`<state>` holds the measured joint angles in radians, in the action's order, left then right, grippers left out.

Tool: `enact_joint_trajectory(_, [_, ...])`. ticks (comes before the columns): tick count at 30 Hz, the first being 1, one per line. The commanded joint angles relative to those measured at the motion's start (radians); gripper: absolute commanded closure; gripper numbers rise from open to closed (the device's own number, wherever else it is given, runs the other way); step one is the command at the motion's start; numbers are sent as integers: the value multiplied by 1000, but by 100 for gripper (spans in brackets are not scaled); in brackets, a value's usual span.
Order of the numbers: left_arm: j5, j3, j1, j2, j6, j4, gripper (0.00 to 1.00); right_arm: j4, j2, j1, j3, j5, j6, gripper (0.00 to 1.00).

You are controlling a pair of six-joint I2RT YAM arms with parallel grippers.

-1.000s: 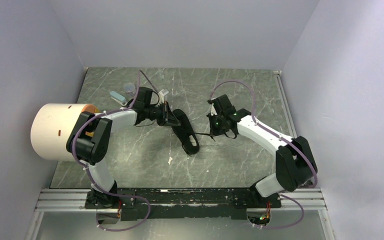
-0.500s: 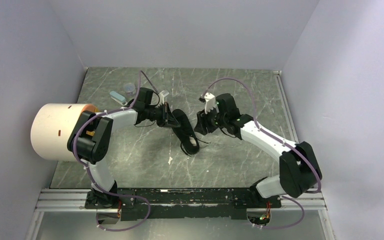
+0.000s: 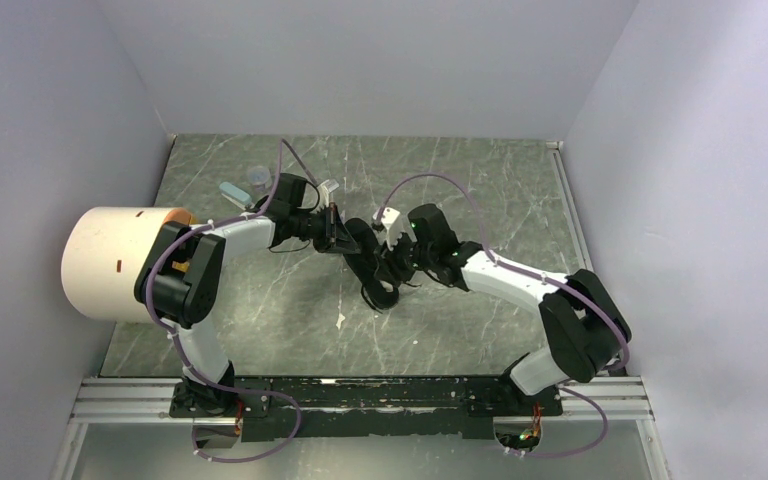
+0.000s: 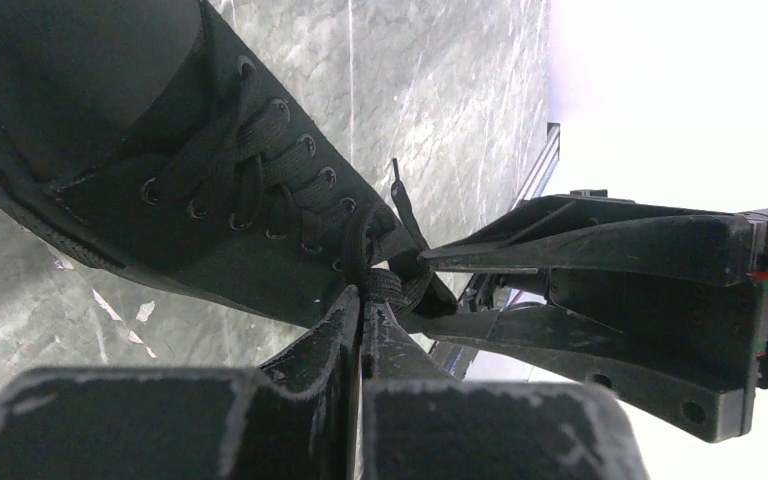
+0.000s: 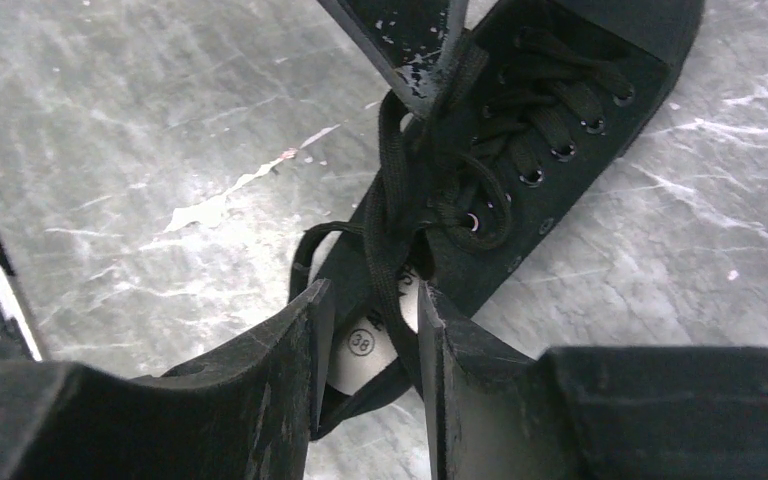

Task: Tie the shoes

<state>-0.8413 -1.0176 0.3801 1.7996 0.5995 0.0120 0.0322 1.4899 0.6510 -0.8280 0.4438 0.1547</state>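
Here the black shoe lies near the middle of the grey marbled tabletop, with both arms meeting over it. The left gripper reaches in from the left. In its wrist view its jaws are pressed together, pinching the bunched laces where they gather at the top of the eyelet rows. The right gripper comes in from the other side with its jaws parted. In its own view its fingers straddle the heel opening, where a round size label shows on the insole. A strand of lace runs down through the gap between them, but whether either finger actually touches the strand is hard to make out. The rest of the lacing is criss-crossed through the eyelets, and a loose loop lies on the stone beside the shoe. At the left edge of the tabletop sits a wide white roll, well apart from the shoe.
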Motion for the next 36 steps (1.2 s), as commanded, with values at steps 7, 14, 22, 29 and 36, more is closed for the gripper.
enact_joint_trajectory(7, [-33, -18, -4, -22, 5, 5, 95, -2, 17, 66, -7, -277, 54, 70])
enact_joint_trajectory(14, [-42, 33, -2, -59, 18, -5, 95, 10, -48, 65, -24, -344, -31, 99])
enact_joint_trajectory(22, [-38, 145, 34, -107, 9, -70, 95, 84, -3, 64, -77, -276, -129, 100])
enact_joint_trajectory(29, [10, 200, 80, -115, -2, -72, 94, 171, 45, 59, -133, -320, -149, 100])
enact_joint_trajectory(36, [67, 194, 96, -101, -48, -14, 91, 168, 43, 45, -108, -241, -173, 99])
